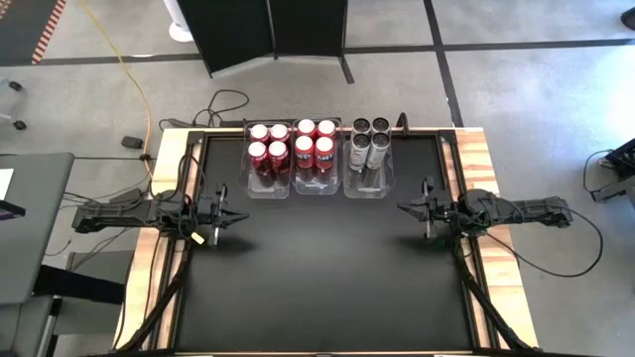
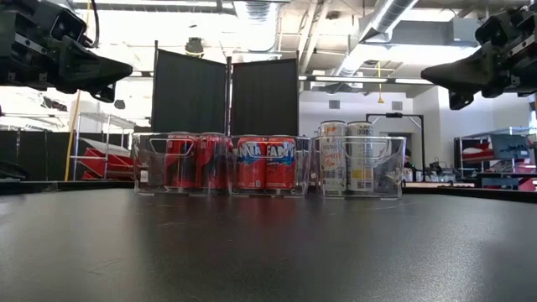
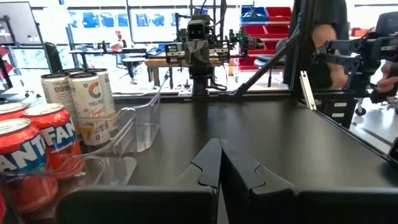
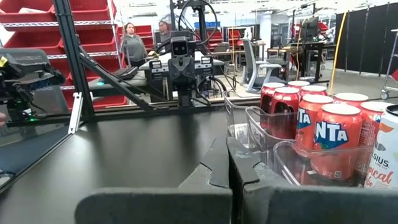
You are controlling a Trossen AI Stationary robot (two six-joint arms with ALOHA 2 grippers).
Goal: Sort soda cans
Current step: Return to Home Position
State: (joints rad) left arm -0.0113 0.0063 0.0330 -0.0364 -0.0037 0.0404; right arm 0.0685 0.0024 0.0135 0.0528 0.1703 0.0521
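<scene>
Soda cans (image 1: 316,147): grouped by kind in three clear bins (image 1: 268,192), sorting seemingly finished; left pincer (image 1: 240,212), right pincer (image 1: 401,208) closed, empty, parked aside.

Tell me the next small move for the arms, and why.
Probably just settle both arms at rest. The left gripper and right gripper hover shut and empty at opposite sides of the table, while the red cans and grey cans all stand in the clear bins at the far edge, so no can seems to need moving.

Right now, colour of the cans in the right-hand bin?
Silver-white cans with orange print; best in the low view.
</scene>
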